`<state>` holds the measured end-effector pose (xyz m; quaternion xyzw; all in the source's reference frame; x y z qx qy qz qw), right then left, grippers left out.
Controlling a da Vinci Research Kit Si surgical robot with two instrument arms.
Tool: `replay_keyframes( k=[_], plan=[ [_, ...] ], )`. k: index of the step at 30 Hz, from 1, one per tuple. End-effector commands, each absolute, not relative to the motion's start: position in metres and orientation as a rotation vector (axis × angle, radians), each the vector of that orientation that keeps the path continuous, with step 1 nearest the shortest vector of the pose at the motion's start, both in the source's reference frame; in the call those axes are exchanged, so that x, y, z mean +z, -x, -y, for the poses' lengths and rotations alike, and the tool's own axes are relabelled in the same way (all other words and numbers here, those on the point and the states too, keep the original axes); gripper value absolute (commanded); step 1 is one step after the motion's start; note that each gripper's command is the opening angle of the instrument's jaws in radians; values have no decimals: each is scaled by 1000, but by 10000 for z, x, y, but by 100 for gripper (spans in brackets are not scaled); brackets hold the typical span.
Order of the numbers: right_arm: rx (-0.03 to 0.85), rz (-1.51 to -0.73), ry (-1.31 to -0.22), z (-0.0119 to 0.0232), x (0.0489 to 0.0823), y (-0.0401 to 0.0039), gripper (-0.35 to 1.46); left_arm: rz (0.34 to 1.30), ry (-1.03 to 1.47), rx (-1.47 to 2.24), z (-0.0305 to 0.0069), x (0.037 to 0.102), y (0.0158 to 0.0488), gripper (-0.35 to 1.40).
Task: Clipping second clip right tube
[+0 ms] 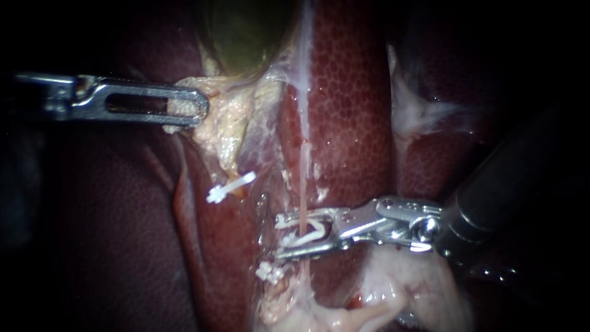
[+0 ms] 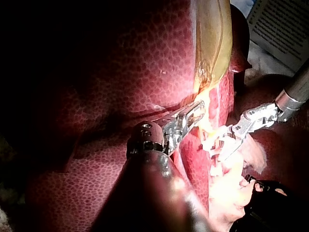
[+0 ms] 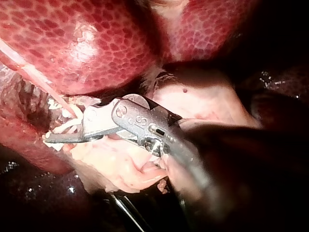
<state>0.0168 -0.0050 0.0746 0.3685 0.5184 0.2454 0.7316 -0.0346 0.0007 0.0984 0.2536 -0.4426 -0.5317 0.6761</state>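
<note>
Traction comes first: my left instrument (image 1: 184, 109) is clamped on the pale tissue (image 1: 228, 126) under the gallbladder (image 1: 246, 31), and I'd hold that steady. An upper clip (image 1: 230, 186) sits near the middle and a lower clip (image 1: 268, 272) sits below it. My right instrument (image 1: 281, 236) grips a loaded clip (image 1: 313, 233) straddling the thin right tube (image 1: 304, 184). I'd square it across the tube before squeezing. Count: three clips, two instruments.
</note>
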Motion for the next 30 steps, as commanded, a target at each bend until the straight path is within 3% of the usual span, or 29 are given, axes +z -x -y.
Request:
replay_keyframes(
  k=[1,6,30],
  plan=[
    [537,-1140,-815,49,746,-166,14,995,-570,-1196,-7,984,346,-35],
    [523,-1127,-858,48,747,-162,-35,995,-570,-1196,-7,983,346,-35],
    [550,-1105,-887,50,747,-161,-35,995,-569,-1196,-6,982,346,-35]
  ],
)
